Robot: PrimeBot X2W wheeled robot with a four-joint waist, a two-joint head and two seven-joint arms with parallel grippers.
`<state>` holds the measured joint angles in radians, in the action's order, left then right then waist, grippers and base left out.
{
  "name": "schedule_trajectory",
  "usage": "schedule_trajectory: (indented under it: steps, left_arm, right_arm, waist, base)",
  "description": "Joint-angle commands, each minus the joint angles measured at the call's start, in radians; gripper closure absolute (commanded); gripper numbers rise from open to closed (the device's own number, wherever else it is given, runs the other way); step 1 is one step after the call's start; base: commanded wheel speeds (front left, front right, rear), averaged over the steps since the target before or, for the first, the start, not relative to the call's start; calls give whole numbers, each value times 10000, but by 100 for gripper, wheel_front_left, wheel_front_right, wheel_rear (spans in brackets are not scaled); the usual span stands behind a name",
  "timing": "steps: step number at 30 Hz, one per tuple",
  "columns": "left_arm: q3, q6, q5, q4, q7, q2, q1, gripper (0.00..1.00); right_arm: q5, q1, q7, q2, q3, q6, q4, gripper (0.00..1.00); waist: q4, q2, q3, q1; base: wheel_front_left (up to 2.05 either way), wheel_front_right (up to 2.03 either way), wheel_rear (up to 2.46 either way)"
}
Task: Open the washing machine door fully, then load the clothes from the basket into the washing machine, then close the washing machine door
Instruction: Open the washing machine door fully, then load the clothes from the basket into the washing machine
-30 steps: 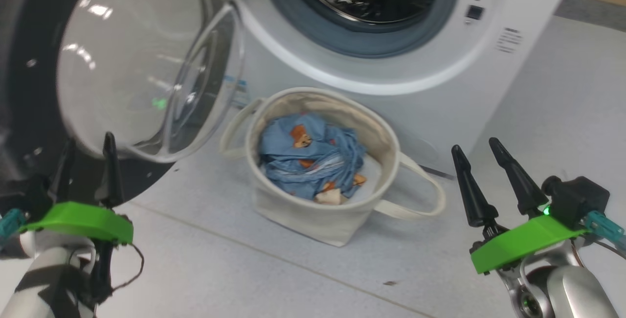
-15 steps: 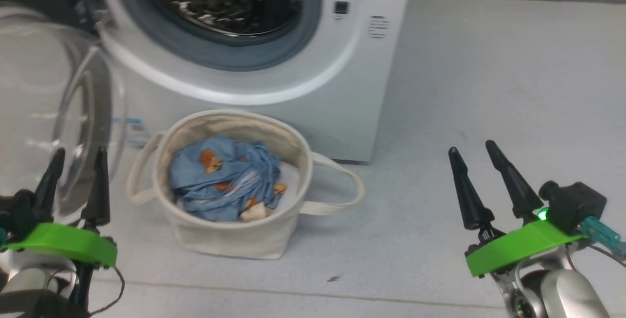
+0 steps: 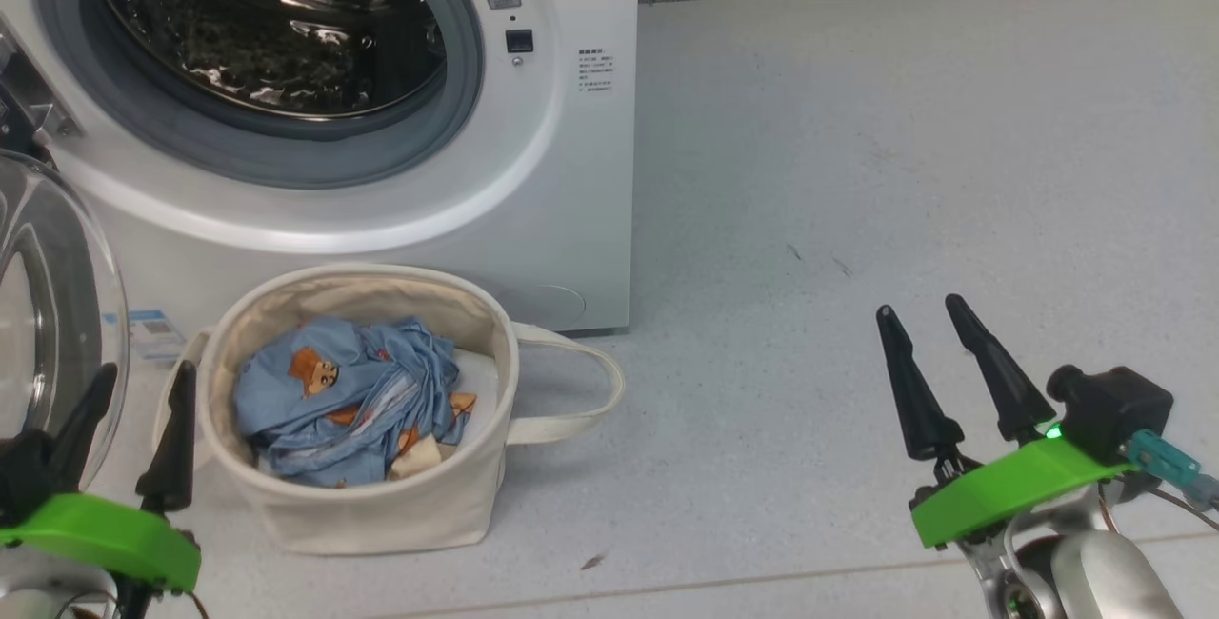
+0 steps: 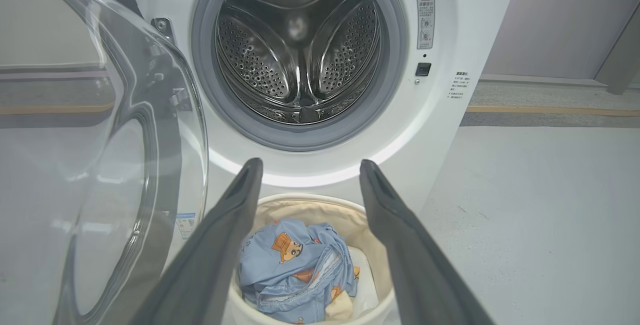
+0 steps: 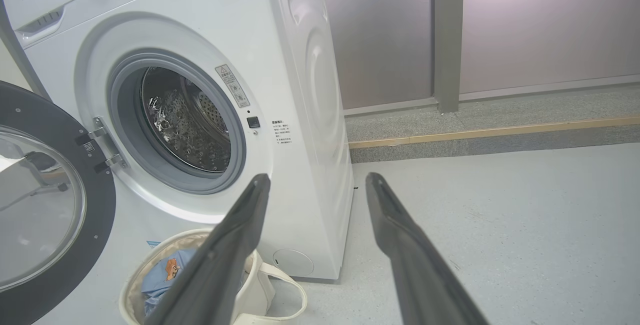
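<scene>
Pale grey floor (image 3: 857, 171) with a few dark specks. Darker speckled strip (image 5: 500, 107) runs along the wall foot, edged by tan line (image 5: 500, 131). Matte grey wall panels (image 5: 540, 20), vertical grey post (image 5: 446, 35) between them. Even light.

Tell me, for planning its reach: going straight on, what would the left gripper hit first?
Probably the white front of the washing machine, below its opening, passing just over the basket; depth unclear.

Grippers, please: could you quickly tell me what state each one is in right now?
Left gripper: open, holding nothing.
Right gripper: open, holding nothing.
</scene>
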<state>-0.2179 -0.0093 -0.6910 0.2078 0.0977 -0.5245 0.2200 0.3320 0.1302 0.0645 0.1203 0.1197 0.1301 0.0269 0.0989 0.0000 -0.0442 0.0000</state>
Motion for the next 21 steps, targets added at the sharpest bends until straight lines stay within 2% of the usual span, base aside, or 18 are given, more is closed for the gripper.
schedule_trajectory:
  steps: [1,11,21]
  left_arm:
    - [560,-111,-31,-448,40,-656,149,0]
    - [583,47,-155,-757,37,-635,-197,0]
    - [582,-128,-325,-946,181,-633,-213,0]
  right_arm:
    - [115,381,151,147,169,6,-235,0]
    - [306,305,251,188,125,6,-81,0]
    - [361,337,304,208,83,6,66,0]
  waist:
    - [34,0,107,0]
    - [-18,0,265,0]
    - [-22,0,275,0]
  base:
    - [0,0,0]
    - [0,0,0]
    - [0,0,0]
